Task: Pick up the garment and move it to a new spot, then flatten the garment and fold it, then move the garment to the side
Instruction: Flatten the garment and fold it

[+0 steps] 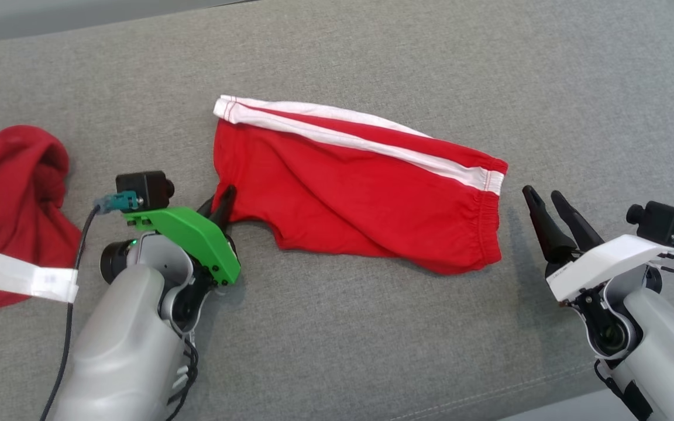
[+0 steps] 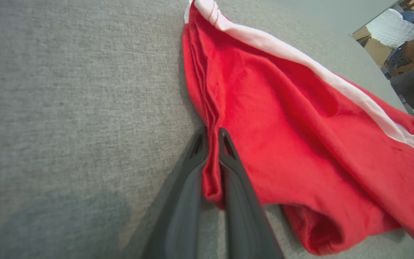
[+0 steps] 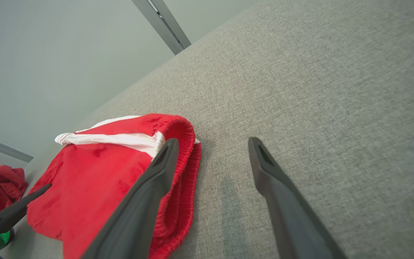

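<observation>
We are clamping our left tool (image 1: 223, 202) on a fold of hem of the red shorts (image 1: 360, 193), which are lying mid-way across the grey fabric surface (image 1: 337, 351), while our right tool (image 1: 542, 193) is hanging apart beside the waistband. We are judging the pick-up as beginning, with the right tool needing to grip the waistband next. The left wrist view is showing cloth pinched between the fingers, a detail the head view is leaving unclear.
</observation>
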You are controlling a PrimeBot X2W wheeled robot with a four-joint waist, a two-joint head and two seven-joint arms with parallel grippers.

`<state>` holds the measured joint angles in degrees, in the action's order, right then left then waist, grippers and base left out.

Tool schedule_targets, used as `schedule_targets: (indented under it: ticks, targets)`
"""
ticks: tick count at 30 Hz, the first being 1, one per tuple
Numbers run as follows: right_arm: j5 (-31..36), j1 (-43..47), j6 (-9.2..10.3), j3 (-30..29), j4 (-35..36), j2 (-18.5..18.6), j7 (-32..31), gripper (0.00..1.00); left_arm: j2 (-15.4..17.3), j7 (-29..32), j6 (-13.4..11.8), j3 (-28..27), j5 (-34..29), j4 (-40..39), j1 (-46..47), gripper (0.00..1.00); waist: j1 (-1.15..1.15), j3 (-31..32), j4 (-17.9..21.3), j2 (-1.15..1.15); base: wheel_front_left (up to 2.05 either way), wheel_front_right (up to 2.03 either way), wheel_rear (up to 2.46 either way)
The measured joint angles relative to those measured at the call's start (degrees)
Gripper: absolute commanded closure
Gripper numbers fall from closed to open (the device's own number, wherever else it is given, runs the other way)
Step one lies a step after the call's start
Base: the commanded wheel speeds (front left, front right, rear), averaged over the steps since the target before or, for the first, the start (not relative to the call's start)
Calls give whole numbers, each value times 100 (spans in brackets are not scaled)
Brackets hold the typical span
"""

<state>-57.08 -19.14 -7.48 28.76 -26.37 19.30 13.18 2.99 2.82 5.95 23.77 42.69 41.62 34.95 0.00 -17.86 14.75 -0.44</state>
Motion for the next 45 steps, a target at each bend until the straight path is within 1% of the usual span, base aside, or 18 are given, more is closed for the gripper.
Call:
schedule_targets:
  ticks: [3,8,9,12,15,22,26,28,30,31,32,34,38,41,45]
  targets:
    - [-11,119,0,-65,-49,-11,42,0,-19,-200,44,35,25,-145,-272,100,0,69,-125,0,0,0,0]
    - [-40,250,0,-81,-90,-47,43,0,-42,-568,60,31,280,-454,-695,100,0,201,-372,0,0,0,0]
    - [-40,341,0,-64,-90,-44,46,0,-54,-794,67,63,350,-712,-1051,100,0,319,-586,0,0,0,0]
    - [-38,344,0,-32,-71,-42,48,0,-55,-958,68,196,361,-965,-1382,100,0,445,-799,0,0,0,0]
    - [-20,344,0,2,-36,-20,48,0,-56,-1014,105,287,361,-1184,-1573,100,0,541,-946,0,0,0,0]
    - [99,411,4,151,-18,60,44,0,-49,-1118,108,416,411,-1655,-2156,100,0,748,-1275,0,0,0,0]
    - [180,519,97,256,-127,89,-22,0,-45,-1118,100,430,411,-1818,-2374,100,0,815,-1387,0,0,0,0]
    - [191,540,103,304,-166,80,-68,0,-44,-1118,36,433,410,-1893,-2443,100,0,840,-1411,0,0,0,0]
    - [213,560,158,324,-213,76,-93,0,-41,-1118,-23,434,410,-1973,-2498,65,0,850,-1421,0,0,0,0]
    - [213,563,160,333,-253,78,-122,0,-40,-1118,-44,435,409,-2014,-2522,36,0,852,-1423,0,0,0,0]
    - [221,566,190,343,-287,79,-123,0,-37,-1118,-56,435,407,-2046,-2549,0,0,853,-1425,0,0,0,0]
    - [237,579,255,349,-348,81,-138,0,-18,-1118,-103,434,400,-2123,-2607,0,0,856,-1431,0,0,0,0]
    - [236,658,307,331,-412,81,-137,0,42,-1176,-231,416,321,-2312,-2674,0,0,863,-1455,0,0,0,0]
    - [201,730,311,271,-450,80,-136,0,79,-1189,-253,416,276,-2394,-2682,0,0,870,-1485,0,0,0,0]
    - [57,829,303,229,-502,19,-136,0,152,-1195,-371,385,276,-2565,-2744,0,0,889,-1558,0,0,0,0]
